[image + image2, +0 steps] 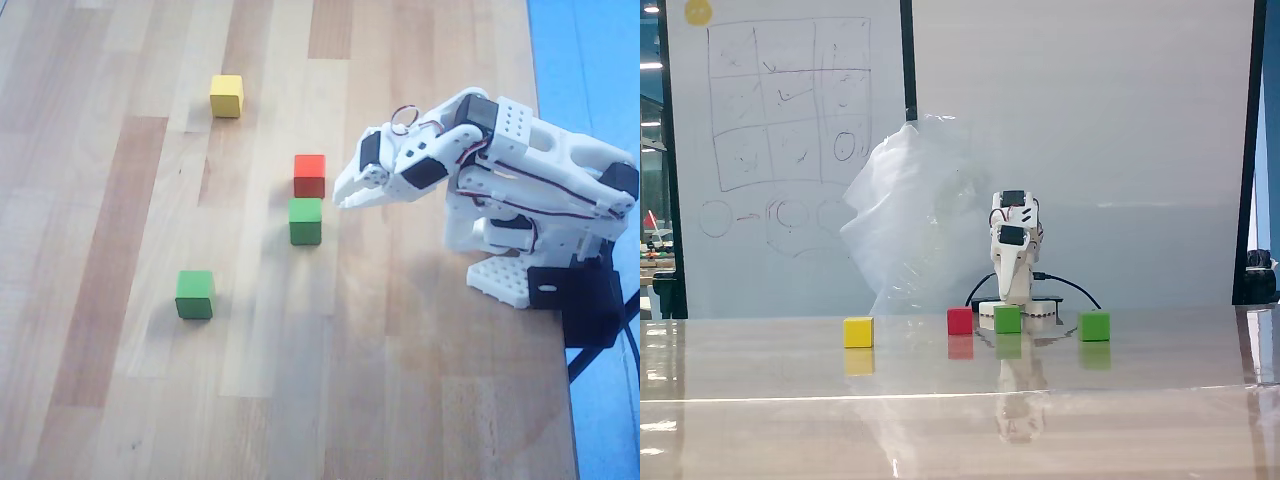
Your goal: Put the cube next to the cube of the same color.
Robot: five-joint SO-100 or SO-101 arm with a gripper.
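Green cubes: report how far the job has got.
Nothing looks done: the two green cubes lie apart in the overhead view, one touching the red cube, the other alone. In hand: nothing; the tool sits empty beside the nearer one. Left: grasp one, carry it over, set it beside its twin.

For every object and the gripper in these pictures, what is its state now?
gripper: closed, empty, beside the cubes, touching none
green cube near the gripper: flat on the table, touching the red cube or almost
red cube: flat on the table, free
other green cube: flat on the table, standing alone
yellow cube: flat on the table, standing alone
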